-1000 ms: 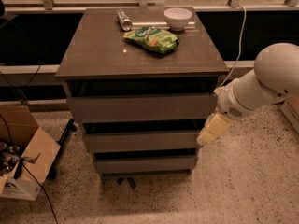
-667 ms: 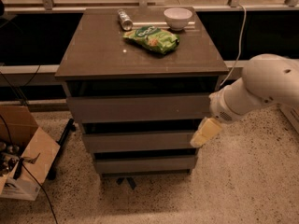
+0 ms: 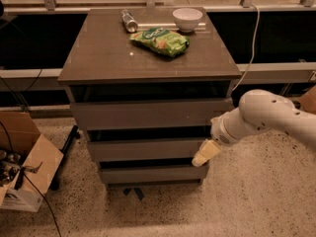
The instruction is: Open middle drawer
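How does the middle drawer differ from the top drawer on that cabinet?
The top drawer front is taller and wider; the middle drawer front is shallower and narrower. The gripper sits by the middle drawer's right end, below the top drawer. Both have plain, handleless grey-brown fronts with a dark gap above.

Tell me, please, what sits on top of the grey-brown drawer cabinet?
A green snack bag, a white bowl and a small metal can rest on its top; anything beneath the bag is hidden. The cream gripper is at the right end of the grey-brown middle drawer.
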`<state>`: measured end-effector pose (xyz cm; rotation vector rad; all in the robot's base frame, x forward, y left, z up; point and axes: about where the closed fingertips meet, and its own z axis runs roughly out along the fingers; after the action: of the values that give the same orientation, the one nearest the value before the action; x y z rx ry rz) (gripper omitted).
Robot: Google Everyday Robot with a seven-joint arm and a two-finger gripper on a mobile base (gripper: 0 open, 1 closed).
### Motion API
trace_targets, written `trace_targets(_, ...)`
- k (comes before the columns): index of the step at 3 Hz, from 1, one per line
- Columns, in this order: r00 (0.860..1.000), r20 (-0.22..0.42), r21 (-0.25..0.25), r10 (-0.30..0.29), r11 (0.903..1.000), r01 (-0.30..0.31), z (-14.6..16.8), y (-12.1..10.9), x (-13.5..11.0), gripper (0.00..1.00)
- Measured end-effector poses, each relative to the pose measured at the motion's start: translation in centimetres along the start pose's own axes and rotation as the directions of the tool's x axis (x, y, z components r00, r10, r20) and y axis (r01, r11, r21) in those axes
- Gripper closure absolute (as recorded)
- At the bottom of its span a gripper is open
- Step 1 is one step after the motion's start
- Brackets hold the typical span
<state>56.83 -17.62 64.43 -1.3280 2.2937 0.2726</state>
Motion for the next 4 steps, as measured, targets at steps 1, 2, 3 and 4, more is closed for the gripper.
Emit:
trace_targets(1,0.997,0.026,-0.062,0.069,0.9959,-0.067,5.8,-1.6,3.0,0.00)
trace_targets(2,0.994,0.027,-0.082,0.110,0.9908,-0.108,9.3,-3.9,4.9,0.00)
trace_targets(3,0.993,0.029,-0.085,0.116,0.9899,-0.113,9.8,-4.1,5.0,0.00)
trace_targets(4,0.994,0.024,-0.077,0.102,0.9920,-0.100,11.8,-3.8,5.0,0.00)
